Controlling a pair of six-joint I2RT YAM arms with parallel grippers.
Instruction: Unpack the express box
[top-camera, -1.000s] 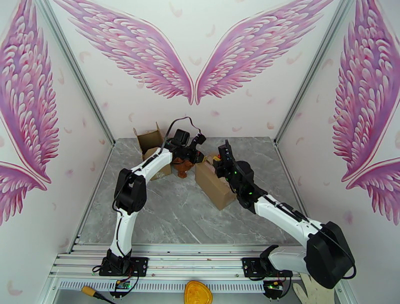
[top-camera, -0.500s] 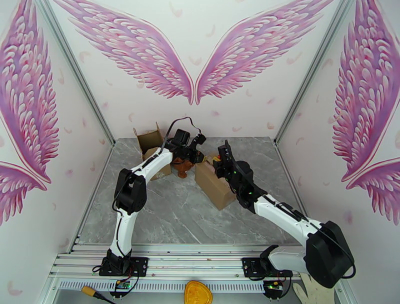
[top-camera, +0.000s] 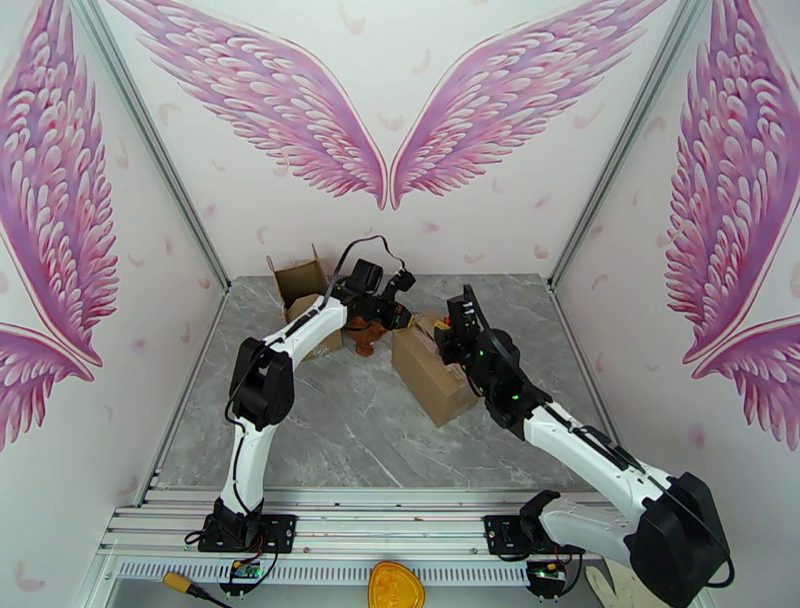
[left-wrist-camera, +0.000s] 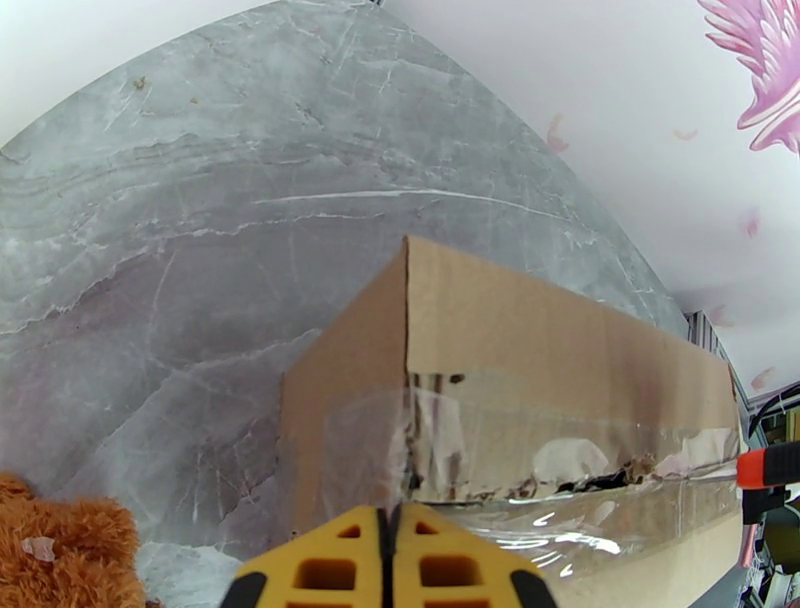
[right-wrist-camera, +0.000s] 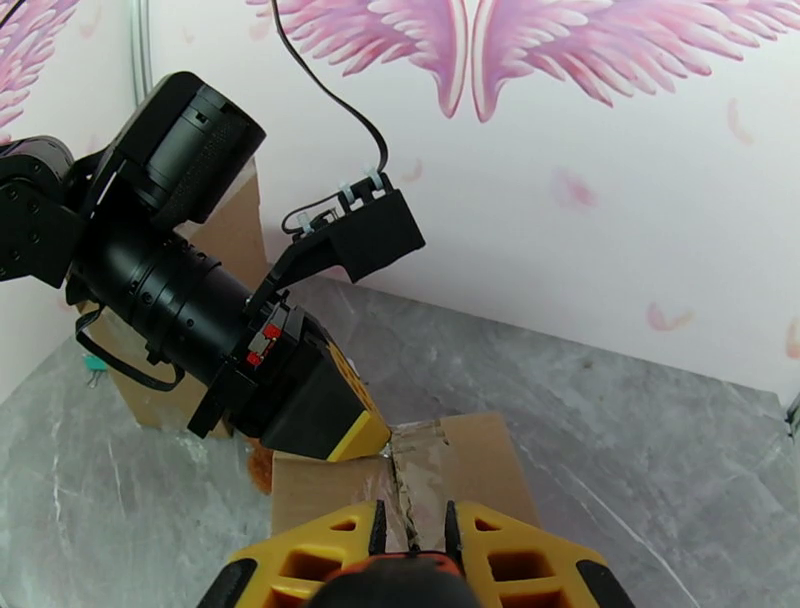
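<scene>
Centrally, the closed brown cardboard express box (top-camera: 430, 370) lies on the grey marble-patterned desk (top-camera: 330, 430), turned at an angle, with both arms meeting at its far end. Clear packing tape (left-wrist-camera: 500, 450) runs along the box's top seam and wraps down over that end. It is wrinkled, and it is torn ragged along part of the seam.

The left pincer (top-camera: 403, 320) comes at the box from the box's left side. Its yellow fingertips are pressed together with no gap between them. The left wrist view shows the tips (left-wrist-camera: 390, 535) resting on the taped corner of the box (left-wrist-camera: 560, 330). In the right wrist view the left pincer (right-wrist-camera: 365, 437) points at the seam at the box's edge (right-wrist-camera: 480, 460).

The right pincer (top-camera: 447, 335) hangs over the box's far end from the box's right side, and its yellow fingers (right-wrist-camera: 300, 560) straddle the taped seam. They stand a little apart, clamped on the red-and-black handle of a cutting tool, whose thin metal blade reaches the taped seam.

A brown plush teddy bear (top-camera: 362, 338) sits on the desk just left of the box, under the left arm, and its fur shows again in the left wrist view (left-wrist-camera: 50, 545). Farther left of the box, by the back wall, stands an open empty-looking cardboard carton (top-camera: 298, 280) with its flaps raised.
</scene>
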